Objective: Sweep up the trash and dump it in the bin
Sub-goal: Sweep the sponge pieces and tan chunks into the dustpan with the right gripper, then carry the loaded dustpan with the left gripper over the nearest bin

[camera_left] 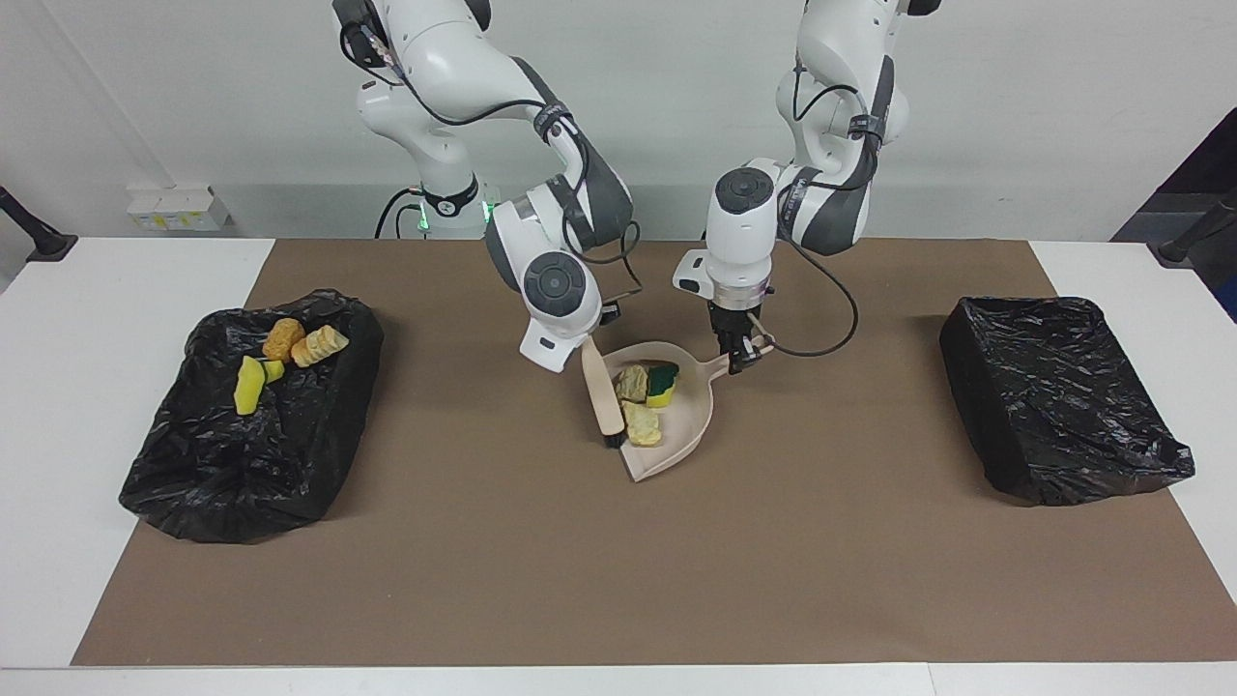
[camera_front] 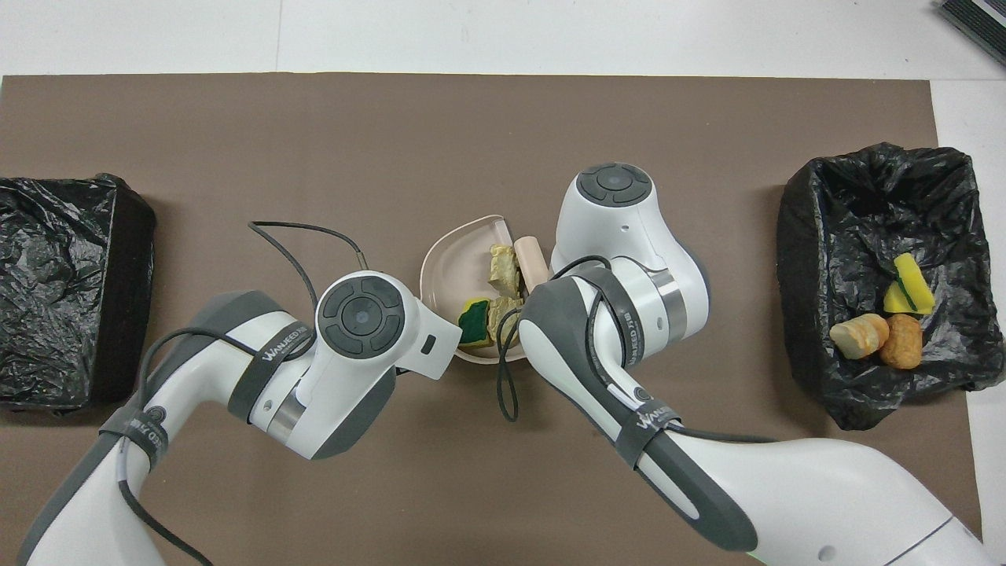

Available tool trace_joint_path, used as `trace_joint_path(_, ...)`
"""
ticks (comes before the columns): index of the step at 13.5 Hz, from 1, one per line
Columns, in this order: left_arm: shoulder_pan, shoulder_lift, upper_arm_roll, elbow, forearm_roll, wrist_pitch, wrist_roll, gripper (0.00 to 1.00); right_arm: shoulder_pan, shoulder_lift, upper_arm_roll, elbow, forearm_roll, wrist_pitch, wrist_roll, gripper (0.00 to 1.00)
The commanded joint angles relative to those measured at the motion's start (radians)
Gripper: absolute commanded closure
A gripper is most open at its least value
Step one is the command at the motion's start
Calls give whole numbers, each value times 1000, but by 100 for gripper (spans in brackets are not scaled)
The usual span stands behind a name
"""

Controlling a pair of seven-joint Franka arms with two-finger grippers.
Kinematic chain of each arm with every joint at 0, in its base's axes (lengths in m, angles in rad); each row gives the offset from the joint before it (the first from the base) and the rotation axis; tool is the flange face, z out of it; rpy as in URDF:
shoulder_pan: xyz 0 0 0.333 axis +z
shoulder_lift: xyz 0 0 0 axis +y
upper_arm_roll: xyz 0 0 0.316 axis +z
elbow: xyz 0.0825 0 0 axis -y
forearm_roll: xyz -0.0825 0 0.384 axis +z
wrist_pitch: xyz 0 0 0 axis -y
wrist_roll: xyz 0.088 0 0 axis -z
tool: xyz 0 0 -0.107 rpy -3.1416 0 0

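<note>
Three scraps of trash [camera_left: 642, 396] are gathered in the beige dustpan [camera_left: 676, 440], which is kept flat on the counter [camera_left: 618, 580] mid-mat by the left claw [camera_left: 737, 360], clamped on its handle so the pan cannot slide. The brush [camera_left: 602, 399] is gripped by the right claw [camera_left: 580, 344], closed on its handle, bristles at the pan's mouth to block the scraps inside. Four more scraps [camera_left: 285, 358] lie in the black-lined bin [camera_left: 193, 474] toward the right arm's end; another bin [camera_left: 1058, 406] sits toward the left arm's end.
</note>
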Motion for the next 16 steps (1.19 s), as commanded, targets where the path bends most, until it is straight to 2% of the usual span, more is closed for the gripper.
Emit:
trace_joint_path(1,31,-16,-1,-17,17,23,28,100,-53,-136,0,-25,17,-96,107,100)
trace_joint_path(3,45,-13,0,14,17,17,107,100,-77,-238,5,-81,17,-134,177,100)
trace_joint_path(5,105,-31,-1,19,17,17,219,100,-59,-306,8,-143,17,-147,304,100)
trace_joint_path(7,180,-79,-1,19,17,2,366,100,43,-372,9,-247,33,-28,468,100)
trace_joint_path(9,284,-138,-1,19,7,-45,564,100,146,-435,9,-348,38,60,512,100)
trace_joint_path(12,436,-194,2,25,-26,-82,822,100,264,-432,9,-428,58,190,551,100)
trace_joint_path(16,654,-197,8,95,-49,-132,931,100,358,-435,9,-562,58,345,545,100)
